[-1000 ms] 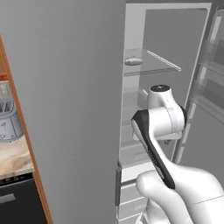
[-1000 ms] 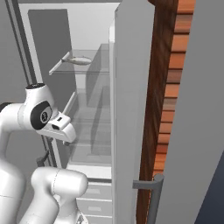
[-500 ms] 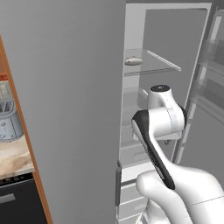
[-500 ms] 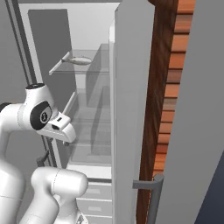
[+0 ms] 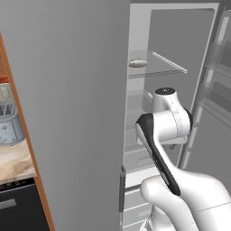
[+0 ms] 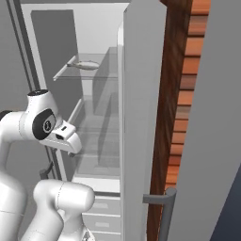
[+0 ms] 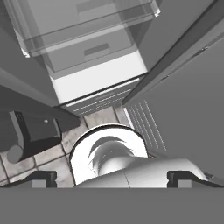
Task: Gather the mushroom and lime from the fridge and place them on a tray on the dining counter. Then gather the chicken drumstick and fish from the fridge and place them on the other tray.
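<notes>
Nothing is shifting since a second ago: fingers (image 7: 111, 179) are hanging spread and empty, pointing floorward, while the fish (image 5: 137, 62) is lying lengthwise on the fridge's (image 5: 189, 31) upper glass shelf (image 6: 89, 71), well above them.

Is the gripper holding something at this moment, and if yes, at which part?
Nothing is held. The gripper is open, its two dark fingertips wide apart with nothing between them, pointing down before the open tall grey fridge.

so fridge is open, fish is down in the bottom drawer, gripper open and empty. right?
Not quite. The fish lies on the upper glass shelf of the fridge, not in the bottom drawer; both base views show it. The rest holds: the fridge is open, and the gripper is open and empty in the hand view.
</notes>
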Controlling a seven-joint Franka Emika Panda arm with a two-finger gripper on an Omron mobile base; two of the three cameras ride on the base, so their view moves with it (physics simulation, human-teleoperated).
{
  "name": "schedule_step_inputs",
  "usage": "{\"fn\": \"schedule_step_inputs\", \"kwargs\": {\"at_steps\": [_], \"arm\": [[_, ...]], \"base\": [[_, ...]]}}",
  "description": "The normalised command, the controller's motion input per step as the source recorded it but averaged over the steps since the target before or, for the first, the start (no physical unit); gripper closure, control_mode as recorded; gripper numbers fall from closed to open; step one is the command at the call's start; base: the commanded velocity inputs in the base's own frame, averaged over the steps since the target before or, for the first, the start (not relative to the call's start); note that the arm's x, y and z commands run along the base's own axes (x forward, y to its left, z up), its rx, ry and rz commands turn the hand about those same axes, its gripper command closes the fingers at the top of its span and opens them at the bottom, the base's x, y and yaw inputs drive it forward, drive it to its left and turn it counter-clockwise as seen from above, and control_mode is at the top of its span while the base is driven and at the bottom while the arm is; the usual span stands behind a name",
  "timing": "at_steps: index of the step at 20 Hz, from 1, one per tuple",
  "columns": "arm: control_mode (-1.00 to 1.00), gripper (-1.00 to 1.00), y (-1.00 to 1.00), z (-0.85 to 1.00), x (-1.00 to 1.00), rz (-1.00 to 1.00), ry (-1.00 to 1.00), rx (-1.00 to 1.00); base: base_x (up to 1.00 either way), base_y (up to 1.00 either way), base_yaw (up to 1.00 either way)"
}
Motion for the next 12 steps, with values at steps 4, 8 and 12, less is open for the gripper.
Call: {"fn": "schedule_step_inputs", "kwargs": {"at_steps": [4,8,12], "arm": [[-1.0,-1.0,0.0,0.19,-0.02,0.05,-0.1,0.0],[-1.0,-1.0,0.0,0.5,-0.01,0.07,-0.21,0.0],[-1.0,-1.0,-0.03,0.6,0.0,0.09,-0.17,0.0]], "base": [[-0.03,0.0,0.02],[0.0,0.0,0.0],[0.0,0.0,0.0]]}}
